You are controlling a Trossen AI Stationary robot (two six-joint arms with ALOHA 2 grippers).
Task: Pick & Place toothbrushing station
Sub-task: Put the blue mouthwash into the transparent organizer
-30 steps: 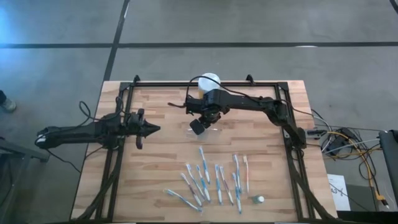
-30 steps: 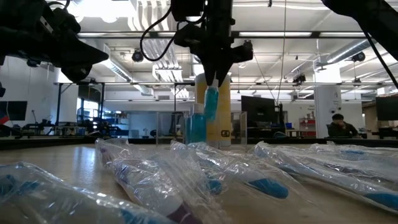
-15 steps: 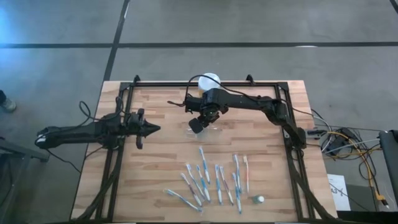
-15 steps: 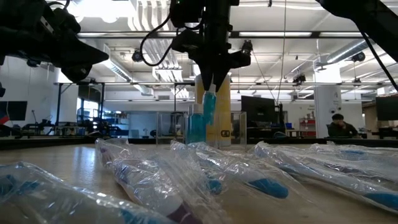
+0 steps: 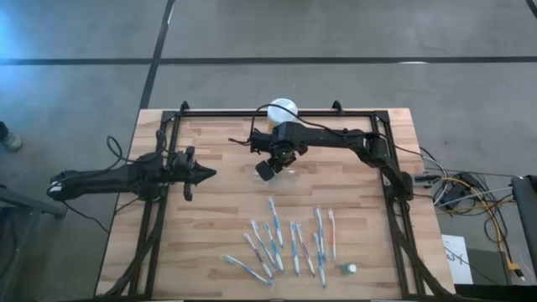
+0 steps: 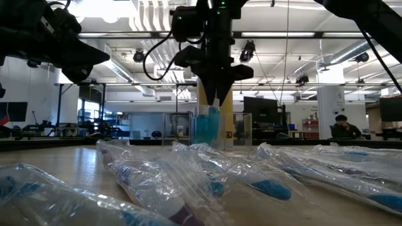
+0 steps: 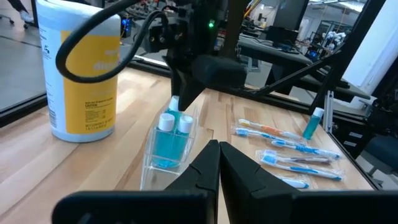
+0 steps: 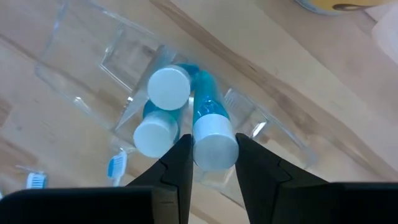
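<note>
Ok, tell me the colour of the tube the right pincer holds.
Blue tube with white cap; right wrist view.

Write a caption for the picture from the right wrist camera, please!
The right gripper lowers a white-capped blue tube into the clear holder, beside two tubes already standing inside.

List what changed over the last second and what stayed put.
The right gripper, shut on a white-capped blue tube, lowered it into the clear holder beside two tubes already standing there. Unchanged: the left gripper waits shut at the table's left; the toothbrushes and yellow jar lie as before.
</note>
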